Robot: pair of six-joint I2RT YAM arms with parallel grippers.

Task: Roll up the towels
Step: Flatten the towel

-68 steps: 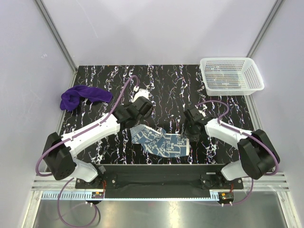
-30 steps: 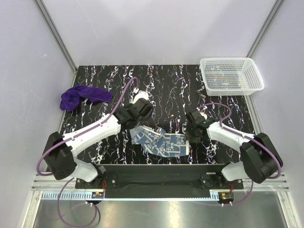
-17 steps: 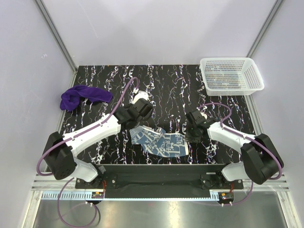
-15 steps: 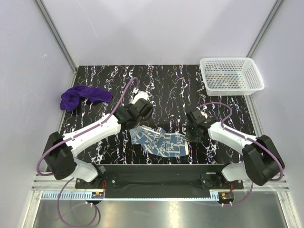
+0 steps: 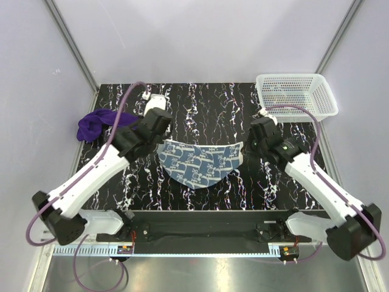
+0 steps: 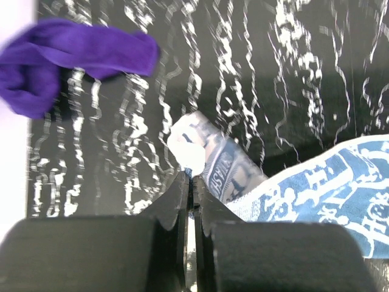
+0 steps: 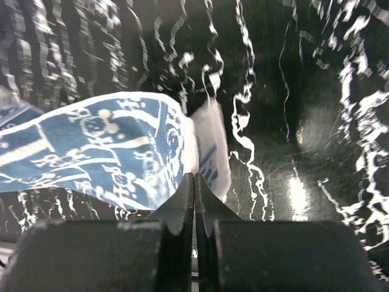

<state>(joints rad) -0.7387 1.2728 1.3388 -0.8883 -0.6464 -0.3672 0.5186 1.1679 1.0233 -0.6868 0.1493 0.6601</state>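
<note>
Left gripper and right gripper are each pinching a corner of the patterned towel, stretching it taut; I am aiming to lay it flat before rolling.

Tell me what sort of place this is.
Probably a lab robot test cell: an aluminium-framed white enclosure around a black marbled table, two arms bolted at its near edge, and staged props: a patterned towel, a purple towel, a white mesh basket.

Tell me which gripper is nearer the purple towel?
Left. The left gripper pinches the patterned towel near the purple towel; the right gripper grips the patterned one's far corner.
</note>
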